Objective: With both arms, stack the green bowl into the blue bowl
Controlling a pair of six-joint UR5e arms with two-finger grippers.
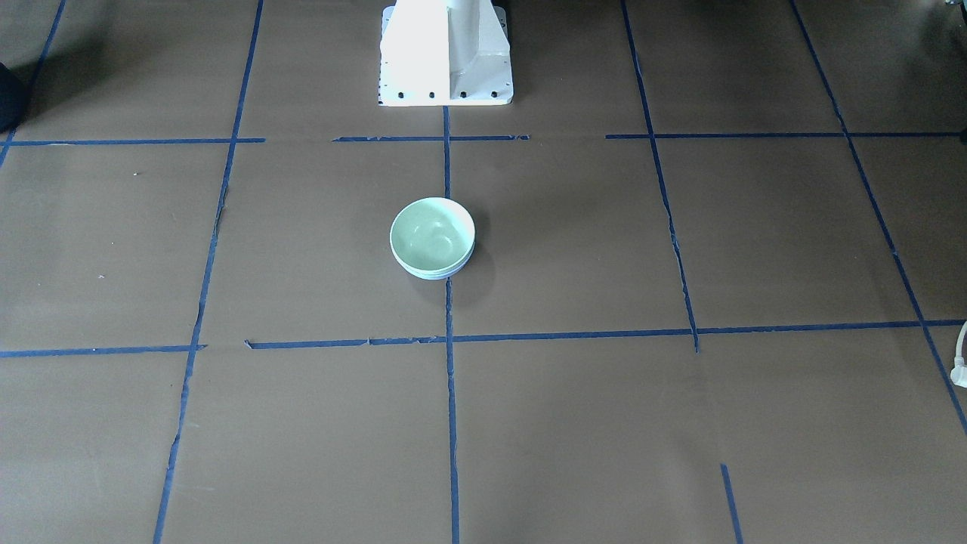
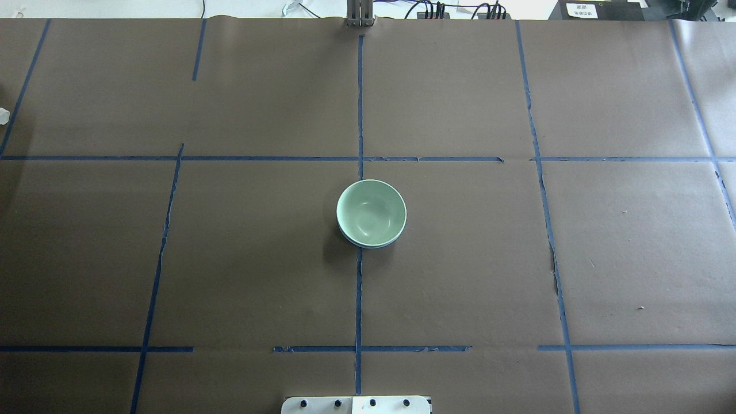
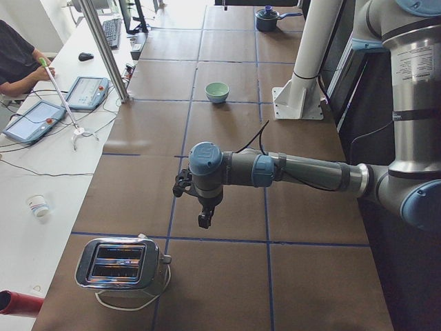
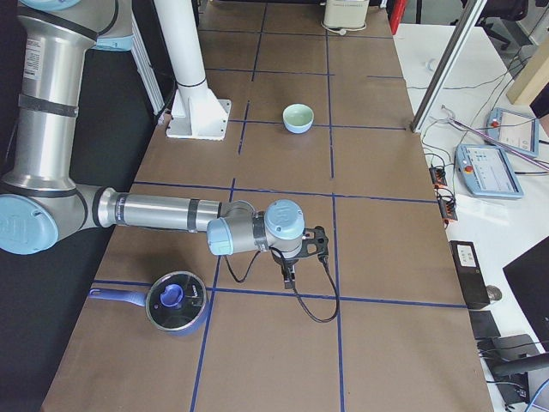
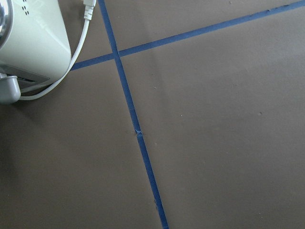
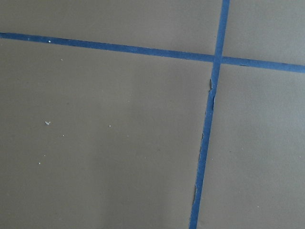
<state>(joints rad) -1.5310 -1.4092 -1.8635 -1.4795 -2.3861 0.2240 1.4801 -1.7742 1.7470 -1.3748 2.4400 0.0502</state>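
Mint-coloured, the green bowl (image 1: 432,234) sits upright, nested inside the blue bowl (image 1: 438,276), of which only a thin rim shows beneath it. The pair stands at the middle of the brown paper-covered tabletop (image 2: 230,259), on a blue tape line (image 2: 359,299), near the white pedestal (image 1: 446,53). Well apart from the bowls, the left claw (image 3: 204,219) hangs over bare tabletop near a toaster (image 3: 120,265), and the right claw (image 4: 289,279) hangs near a lidded pot (image 4: 176,302). Nothing is seen in either claw, and I cannot tell how far either is open.
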